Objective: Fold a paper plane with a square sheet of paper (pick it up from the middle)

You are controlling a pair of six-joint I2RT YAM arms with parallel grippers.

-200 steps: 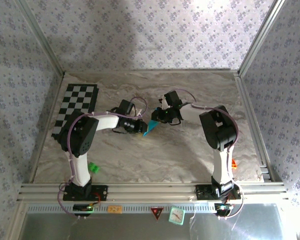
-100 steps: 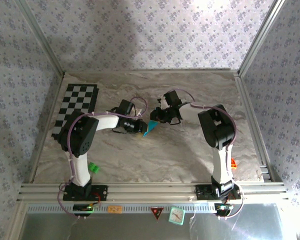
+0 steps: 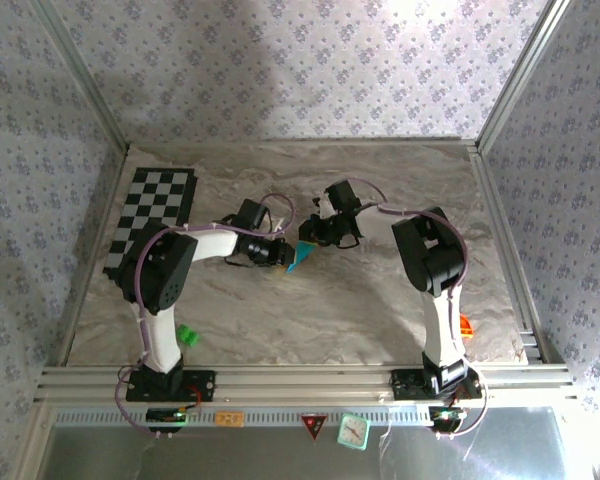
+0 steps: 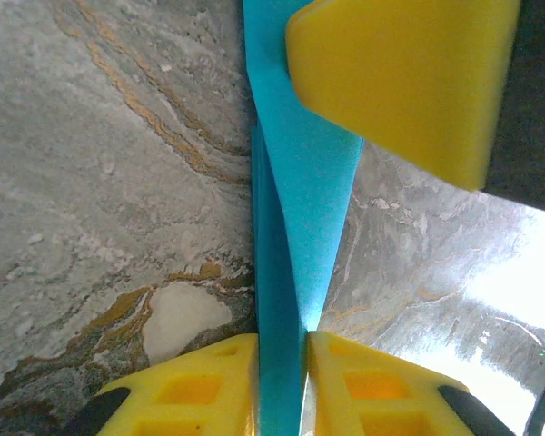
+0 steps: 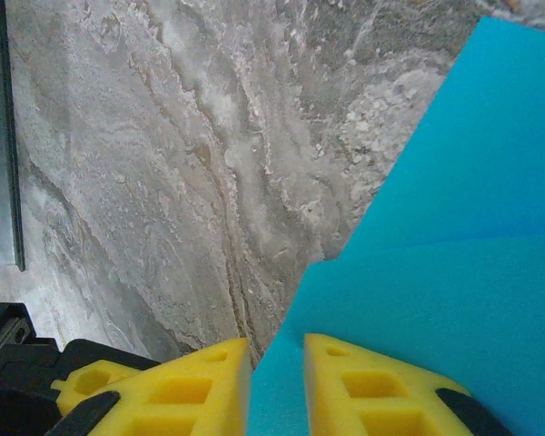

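Note:
The cyan-blue paper (image 3: pixel 298 260), folded into a creased pointed shape, is held just above the marble table near its middle, between both grippers. My left gripper (image 3: pixel 283 254) comes in from the left. In the left wrist view its yellow fingers (image 4: pixel 200 386) are shut on the paper's narrow folded edge (image 4: pixel 300 200), the left gripper (image 4: pixel 282 391) pinching it upright. My right gripper (image 3: pixel 312 236) reaches in from the far right. Its yellow finger (image 4: pixel 409 82) lies against the paper's upper part. In the right wrist view the right gripper (image 5: pixel 277 391) is part open over the broad blue layers (image 5: pixel 454 236).
A black-and-white checkerboard mat (image 3: pixel 152 215) lies at the far left. A small green block (image 3: pixel 186 335) sits by the left arm's base, and a small orange thing (image 3: pixel 465 325) lies beside the right arm's base. Aluminium rails (image 3: pixel 500 240) frame the table.
The right arm has drifted slightly left, toward the left gripper. The paper and the left gripper have hardly moved.

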